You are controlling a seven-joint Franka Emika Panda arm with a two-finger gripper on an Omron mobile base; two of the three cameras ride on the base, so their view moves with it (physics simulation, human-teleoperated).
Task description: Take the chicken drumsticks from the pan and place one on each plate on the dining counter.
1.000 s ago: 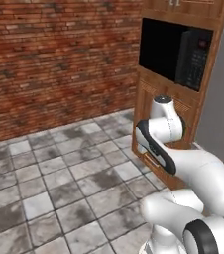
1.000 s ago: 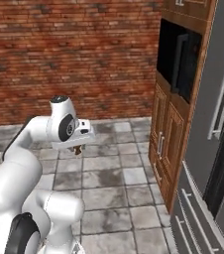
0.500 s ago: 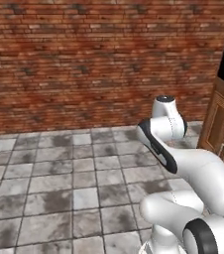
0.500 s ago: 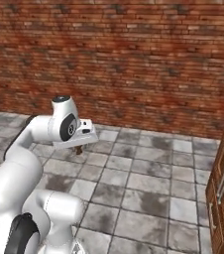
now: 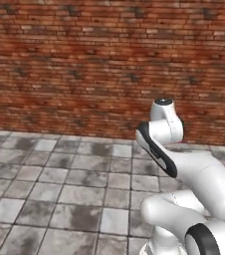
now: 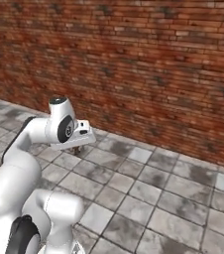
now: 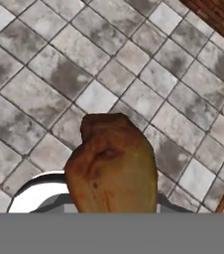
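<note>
One drumstick: golden-brown chicken drumstick (image 7: 111, 166) rides at the pincer, its thick end bulging toward the hand camera.
Pincer: in the right base view the pincer (image 6: 76, 148) hangs under the white wrist with a small brown lump tucked in it; I read it as pinching that drumstick.
Progress: by my judgement we're mid-carry, meat lifted and off its pan, nothing set on a plate in these views, so delivery is ahead, and the second piece too.
Surroundings: red brick wall (image 5: 84, 64) ahead, mottled grey tiled floor (image 5: 50, 199) below.
Textures: drumstick skin glossy, wrinkled, rounded; tiles matte, blotchy, square; bricks rough.
</note>
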